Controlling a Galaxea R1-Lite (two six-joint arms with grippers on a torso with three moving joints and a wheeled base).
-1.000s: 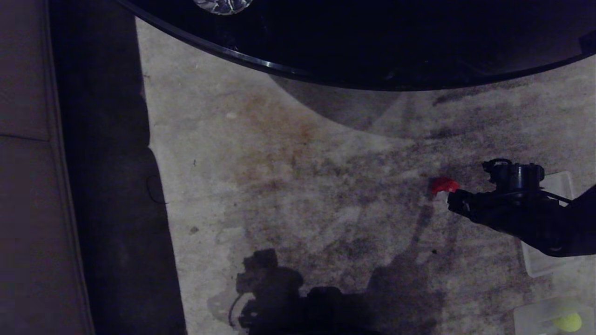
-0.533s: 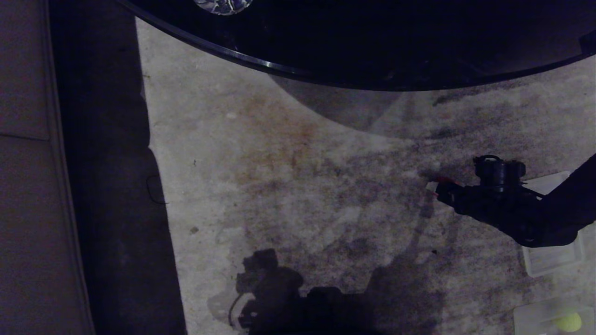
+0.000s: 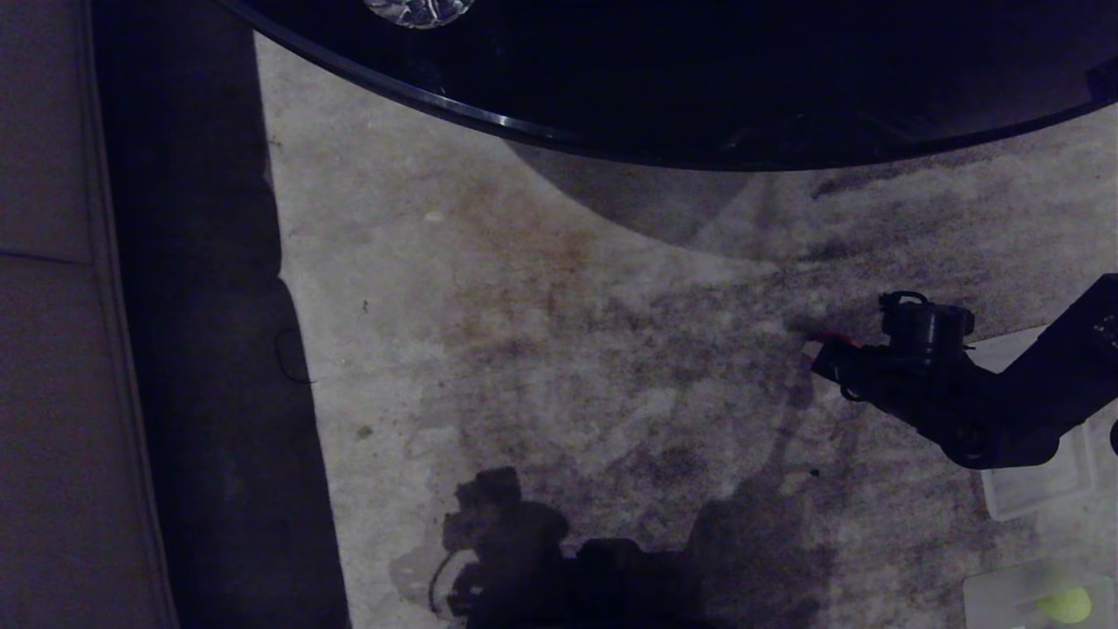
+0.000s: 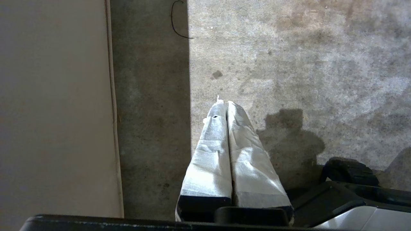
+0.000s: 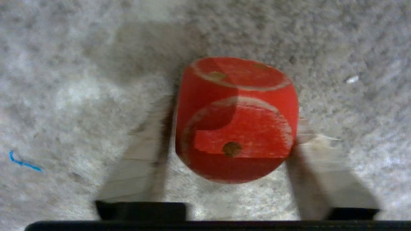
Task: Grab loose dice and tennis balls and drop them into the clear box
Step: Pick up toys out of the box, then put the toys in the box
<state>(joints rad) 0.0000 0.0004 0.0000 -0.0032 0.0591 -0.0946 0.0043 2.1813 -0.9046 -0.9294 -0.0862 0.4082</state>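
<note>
A red die (image 5: pixel 237 80) with dark pips rests on the pale carpet. My right gripper (image 5: pixel 234 122) straddles it, and both pale fingers are closing on its sides. In the head view only a red sliver of the die (image 3: pixel 831 337) shows past my right gripper (image 3: pixel 821 356), at the right of the carpet. The clear box (image 3: pixel 987 596) sits at the bottom right corner with a yellow-green tennis ball (image 3: pixel 1066 604) in it. My left gripper (image 4: pixel 226 102) hangs parked and shut over the carpet near the sofa's edge. No other dice show.
A black round table (image 3: pixel 699 79) overhangs the far side of the carpet. A brown sofa (image 3: pixel 52 349) runs along the left. A flat clear lid (image 3: pixel 1035 494) lies under my right arm, just beyond the box. The carpet (image 3: pixel 568 349) is stained.
My right gripper has moved left over the red die, hiding most of it in the head view, and its fingers are closing in on the die's sides. The left arm stays still.
</note>
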